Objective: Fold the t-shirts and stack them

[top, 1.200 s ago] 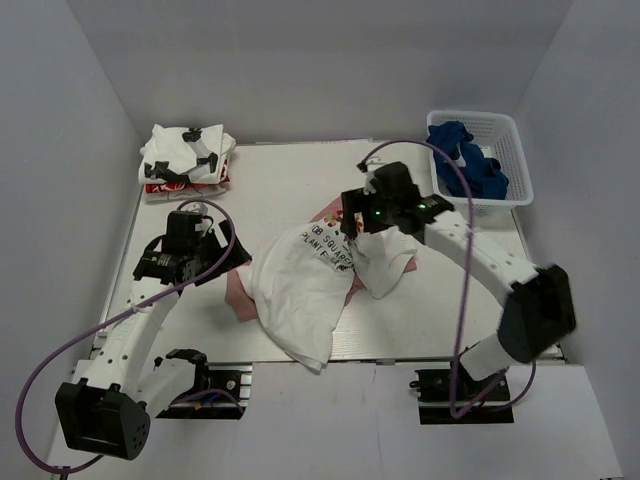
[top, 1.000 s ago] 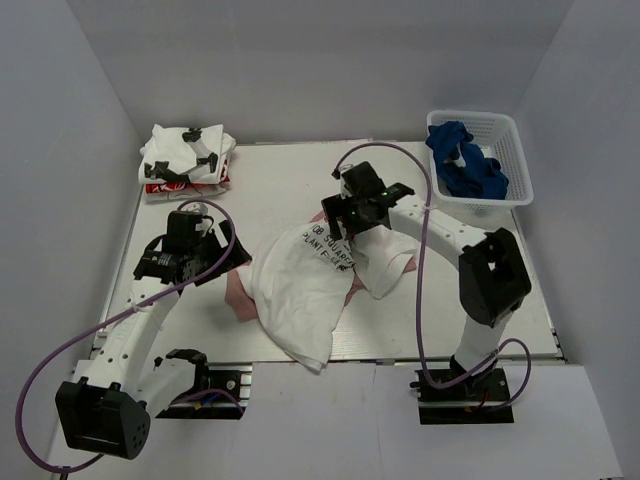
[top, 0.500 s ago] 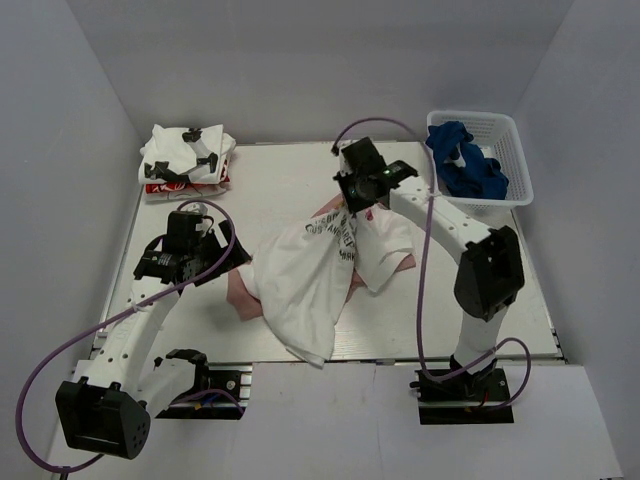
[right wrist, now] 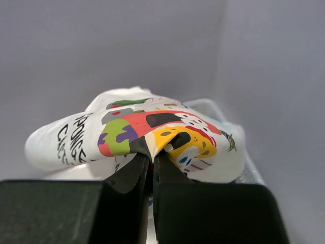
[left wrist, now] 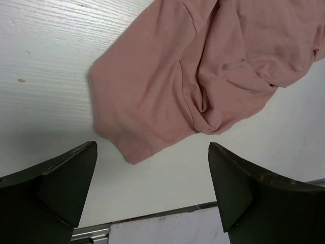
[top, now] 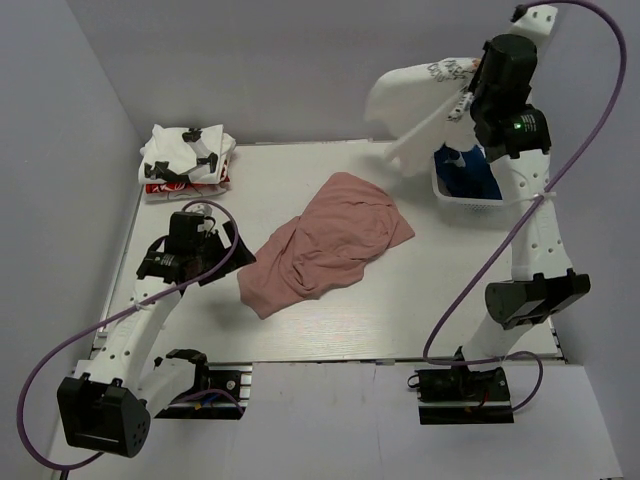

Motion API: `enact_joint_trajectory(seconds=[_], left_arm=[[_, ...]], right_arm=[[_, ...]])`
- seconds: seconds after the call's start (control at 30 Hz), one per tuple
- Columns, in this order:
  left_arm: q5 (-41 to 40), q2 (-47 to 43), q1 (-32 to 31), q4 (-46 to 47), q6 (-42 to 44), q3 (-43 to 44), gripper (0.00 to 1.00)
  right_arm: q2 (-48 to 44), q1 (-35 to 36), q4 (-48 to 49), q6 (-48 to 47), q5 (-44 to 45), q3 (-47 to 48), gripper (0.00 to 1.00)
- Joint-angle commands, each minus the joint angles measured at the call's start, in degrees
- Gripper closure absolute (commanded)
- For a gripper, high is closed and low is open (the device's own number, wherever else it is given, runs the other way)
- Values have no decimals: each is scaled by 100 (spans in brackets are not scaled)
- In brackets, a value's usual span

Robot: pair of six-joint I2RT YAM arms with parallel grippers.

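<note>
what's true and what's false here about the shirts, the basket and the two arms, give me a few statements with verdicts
1. The right fingers are shut on a white printed t-shirt, held up in the air. True.
2. The pink t-shirt is neatly folded. False: it lies crumpled and unfolded on the table.
3. The left fingers are open with nothing gripped between them. True.
4. The white mesh basket is empty. False: a blue t-shirt lies in it.
5. The stack of folded t-shirts sits at the far right corner. False: it is at the far left corner.
</note>
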Motion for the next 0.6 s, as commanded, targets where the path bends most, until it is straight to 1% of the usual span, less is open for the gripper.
enact_joint_trajectory(seconds=[0.0,0.03,0.1,0.13,0.2,0.3,0.33,0.37,0.4,0.43,0.47,0.5,0.53,0.57], left_arm=[[131,-236,81,264,67,8,0],[210,-237,82,326,67,8,0],[552,-237,134,457,129,-53,0],[623,-237,204,458,181,-106,0],[676,-237,336,528,182,-106,0],[676,-185,495,440,182,-106,0],[615,-184,547,440,182,-54,0],[615,-184,547,440,182,-53,0],[615,-184,600,440,182,-106,0],[719,-184,600,493,182,-106,0],[807,-184,652,493,182,-106,0],[878,-132,653,493,251,-106,0],[878,-53,714,493,252,-106,0],[878,-52,714,493,252,-106,0]], right_arm=[[-77,-434,759,-52,1039,-432,100],[-94,-479,1255,-148,1361,-546,100],[-42,-724,1732,-376,1434,-731,100],[28,-795,1804,-525,1452,-715,100],[274,-996,1594,-466,1224,-766,100],[292,-1261,1585,-10,575,-1337,100],[492,-1305,1524,175,425,-1339,100],[608,-1314,1141,237,93,-1252,100],[713,-1480,971,290,55,-1103,100],[1071,-1516,604,430,37,-1023,100],[1214,-1534,226,414,-7,-857,97],[1441,-1551,49,405,-381,-699,87],[1618,-1578,-327,449,-402,-645,67],[1663,-1578,-575,510,-490,-662,40]])
